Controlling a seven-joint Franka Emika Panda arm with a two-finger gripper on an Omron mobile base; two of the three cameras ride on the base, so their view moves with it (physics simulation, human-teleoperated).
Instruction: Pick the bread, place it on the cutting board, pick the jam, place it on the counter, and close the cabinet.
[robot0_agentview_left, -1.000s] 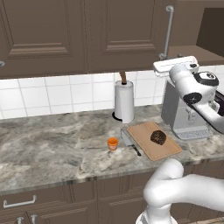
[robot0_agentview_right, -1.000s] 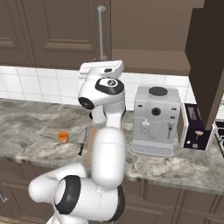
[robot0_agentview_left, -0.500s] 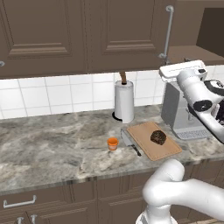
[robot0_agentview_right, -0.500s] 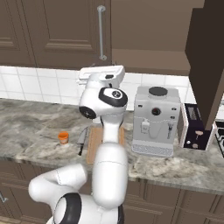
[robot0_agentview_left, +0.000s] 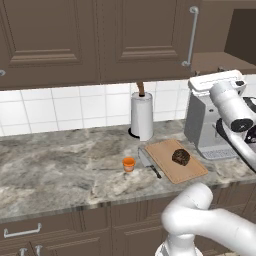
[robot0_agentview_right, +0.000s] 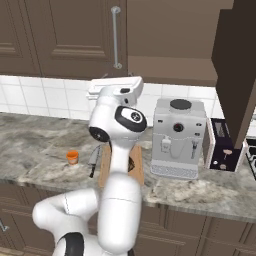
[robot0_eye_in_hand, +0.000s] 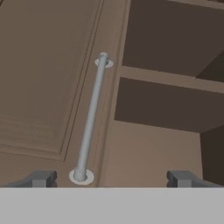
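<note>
The bread (robot0_agentview_left: 181, 157), a dark lumpy loaf, lies on the wooden cutting board (robot0_agentview_left: 165, 152). The jam (robot0_agentview_left: 129, 164), a tiny orange jar, stands on the marbled counter (robot0_agentview_left: 60, 170) left of the board, and it is also seen as the jam (robot0_agentview_right: 73, 157). The cabinet (robot0_eye_in_hand: 166, 100) stands open, its shelves bare, beside a shut door with a long silver handle (robot0_eye_in_hand: 91, 118). Its open door (robot0_agentview_right: 235, 70) juts out at the right. My gripper (robot0_eye_in_hand: 111, 178) is open, raised in front of the cabinet's lower edge, with nothing between its fingers. The white hand (robot0_agentview_left: 215, 80) hovers above the cutting board.
A paper towel roll (robot0_agentview_left: 142, 116) stands at the back wall. A knife (robot0_agentview_left: 150, 165) lies against the board's left edge. A grey coffee machine (robot0_agentview_left: 207, 125) sits right of the board, with a dark toaster (robot0_agentview_right: 220, 150) beyond it. Lower drawers (robot0_agentview_left: 22, 232) run under the counter.
The hand has drifted a little to the right and slightly down in front of the cabinet while the arm's upper links swung. Bread, jam and board have not moved.
</note>
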